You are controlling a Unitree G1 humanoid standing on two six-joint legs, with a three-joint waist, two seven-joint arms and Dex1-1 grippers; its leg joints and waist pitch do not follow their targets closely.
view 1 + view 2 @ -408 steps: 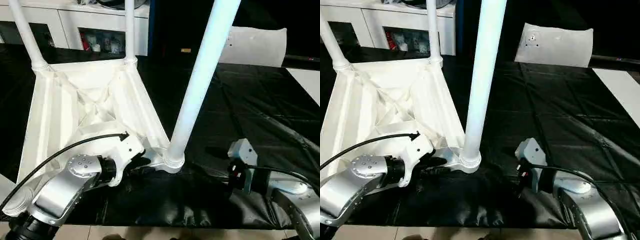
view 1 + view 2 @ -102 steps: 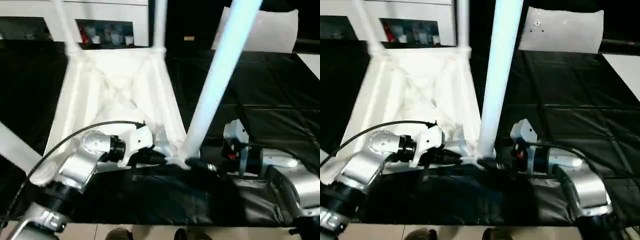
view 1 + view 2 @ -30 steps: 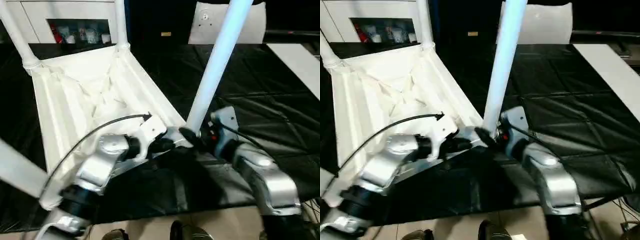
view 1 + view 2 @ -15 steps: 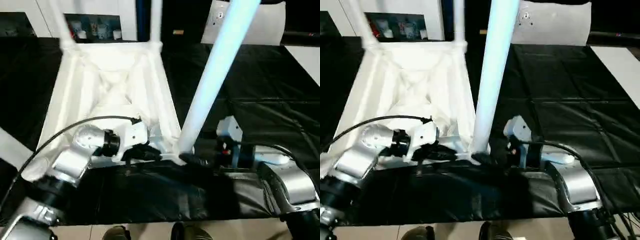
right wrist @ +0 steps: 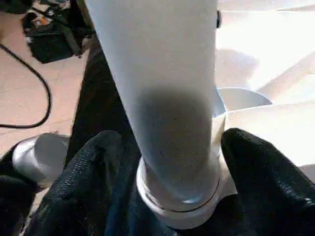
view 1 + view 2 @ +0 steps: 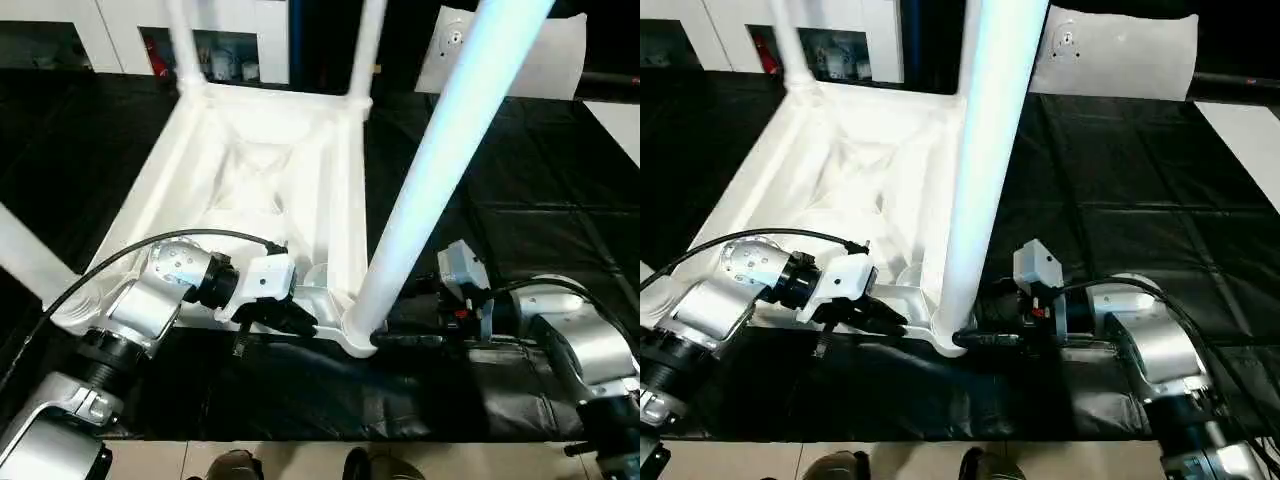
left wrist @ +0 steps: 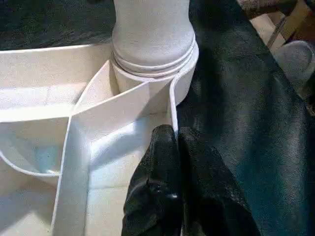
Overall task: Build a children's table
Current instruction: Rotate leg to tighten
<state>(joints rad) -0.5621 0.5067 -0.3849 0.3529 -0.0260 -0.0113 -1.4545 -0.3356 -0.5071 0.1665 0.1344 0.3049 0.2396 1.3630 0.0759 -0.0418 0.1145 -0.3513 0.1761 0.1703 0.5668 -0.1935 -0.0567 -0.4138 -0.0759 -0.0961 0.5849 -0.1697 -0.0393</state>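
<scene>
I'm seeing silver forearms both sides, each ending in a white wrist housing. A black cable loops over my left arm [image 6: 160, 300]. My left end effector [image 7: 173, 147] and right end effector [image 5: 167, 162] have black padded fingers.

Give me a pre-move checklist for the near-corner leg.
1. Long white tapered tubular leg stands in the near round corner socket: ok.
2. Fully seated: cannot tell.
3. Right pincer straddles the leg's base, fingers on both sides: ok.
4. Left pincer shut on the thin rib of the white ribbed square plastic tabletop: ok.
5. Far legs upright in their sockets: ok.
</scene>
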